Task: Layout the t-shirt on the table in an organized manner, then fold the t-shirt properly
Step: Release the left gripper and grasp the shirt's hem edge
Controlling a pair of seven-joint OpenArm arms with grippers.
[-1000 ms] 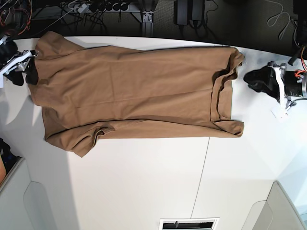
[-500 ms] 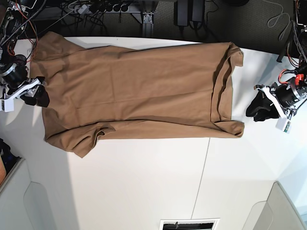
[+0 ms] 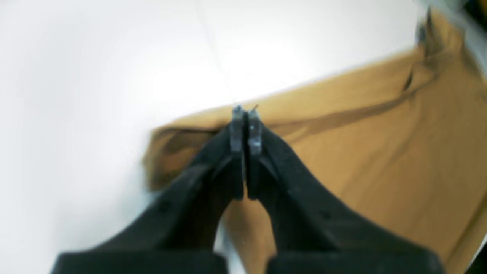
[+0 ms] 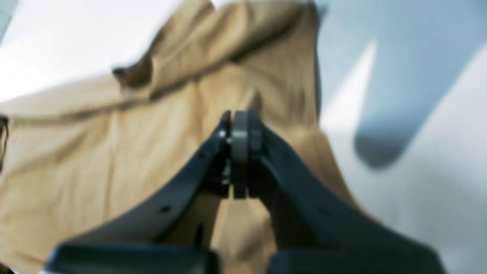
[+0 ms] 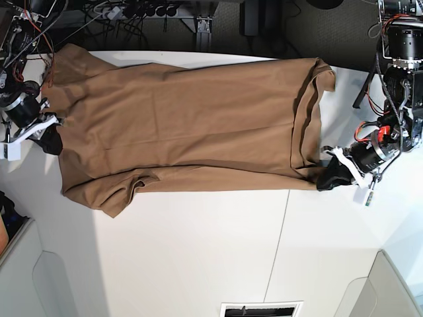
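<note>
Fabric covers most of the far half of the white worktop (image 5: pixel 198 264): the tan t-shirt (image 5: pixel 185 125) lies lengthwise and mostly flat, with a turned-over band near one end and a bunched sleeve on its near edge. That reads as a layout nearly done, with both arms placed at opposite ends so the cloth can be pulled taut or lifted evenly for a fold (my judgement, not something shown).

The left gripper (image 5: pixel 328 178) sits at the shirt's near corner on the base view's right. In its wrist view the left gripper (image 3: pixel 245 114) has its jaws pressed together, tips right at the cloth's edge — whether a pinch of fabric lies between them I cannot tell, as the picture is blurred.

The right gripper (image 5: pixel 51 140) hovers above the opposite end of the shirt. Seen from its own camera, the right gripper (image 4: pixel 237 125) is likewise fully closed above the tan cloth, with folds and a raised ridge beyond it — a grip on the fabric is not visible.
</note>
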